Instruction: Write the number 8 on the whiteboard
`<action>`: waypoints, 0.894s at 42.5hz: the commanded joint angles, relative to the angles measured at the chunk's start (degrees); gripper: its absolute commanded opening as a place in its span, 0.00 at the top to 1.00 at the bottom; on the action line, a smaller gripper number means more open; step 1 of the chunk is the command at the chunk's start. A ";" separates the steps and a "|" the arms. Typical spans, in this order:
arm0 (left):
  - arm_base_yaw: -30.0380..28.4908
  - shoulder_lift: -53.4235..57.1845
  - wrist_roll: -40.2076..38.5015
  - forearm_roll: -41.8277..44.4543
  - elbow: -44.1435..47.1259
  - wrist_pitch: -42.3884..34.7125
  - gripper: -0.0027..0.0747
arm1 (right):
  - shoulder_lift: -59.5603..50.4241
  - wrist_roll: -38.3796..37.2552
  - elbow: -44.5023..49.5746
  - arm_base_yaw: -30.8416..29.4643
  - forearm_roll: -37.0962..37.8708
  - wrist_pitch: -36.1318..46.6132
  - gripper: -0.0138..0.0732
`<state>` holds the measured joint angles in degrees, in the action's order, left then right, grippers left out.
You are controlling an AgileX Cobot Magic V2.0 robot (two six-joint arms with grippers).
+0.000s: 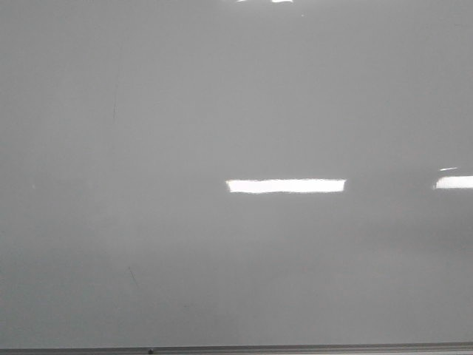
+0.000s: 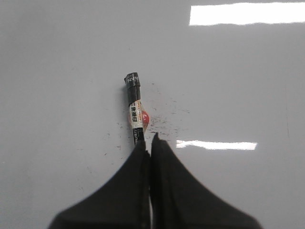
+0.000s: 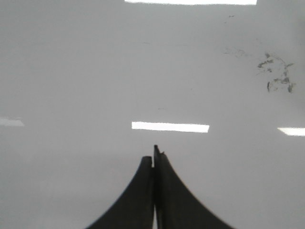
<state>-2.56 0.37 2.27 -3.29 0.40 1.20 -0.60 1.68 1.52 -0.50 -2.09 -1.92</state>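
While the left pincer [image 2: 148,143] faces a marker [image 2: 136,107], the whiteboard [image 1: 236,111] spreads bare.

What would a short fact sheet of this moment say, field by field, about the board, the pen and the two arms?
whiteboard: glossy, pale grey; no 8 drawn yet
board marks: faint grey smudges only
marker: capped end pointing away from the left tool, other end towards its fingers
left tool: shut, holding nothing
right tool: shut, holding nothing
reflections: bright light strips
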 commanded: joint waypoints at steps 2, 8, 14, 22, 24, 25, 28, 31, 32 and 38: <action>0.06 0.76 -0.16 -0.53 0.79 -4.72 0.99 | -1.03 0.03 -0.12 -0.07 0.56 4.78 0.92; 0.06 0.76 -0.16 -0.53 0.79 -4.72 0.99 | -1.03 0.03 -0.12 -0.07 0.56 4.78 0.92; 0.06 0.76 -0.16 -0.53 0.79 -4.72 0.99 | -1.03 0.03 -0.12 -0.07 0.56 4.78 0.92; 0.06 0.76 -0.16 -0.53 0.79 -4.72 0.99 | -1.03 0.03 -0.12 -0.07 0.56 4.78 0.92; 0.06 0.76 -0.16 -0.53 0.79 -4.72 0.99 | -1.03 0.03 -0.12 -0.07 0.56 4.78 0.92; 0.06 0.76 -0.16 -0.53 0.79 -4.72 0.99 | -1.03 0.03 -0.12 -0.07 0.56 4.78 0.92; 0.06 0.76 -0.16 -0.53 0.79 -4.72 0.99 | -1.03 0.03 -0.12 -0.07 0.56 4.78 0.92; 0.06 0.76 -0.16 -0.53 0.79 -4.72 0.99 | -1.03 0.03 -0.12 -0.07 0.56 4.78 0.92; 0.06 0.76 -0.16 -0.53 0.79 -4.72 0.99 | -1.03 0.03 -0.12 -0.07 0.56 4.78 0.92; 0.06 0.76 -0.16 -0.53 0.79 -5.56 0.99 | -1.03 0.03 -0.18 -0.07 0.56 6.78 0.92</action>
<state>-2.56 0.37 2.27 -3.29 0.40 1.20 -0.60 1.68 1.52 -0.50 -2.09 -1.63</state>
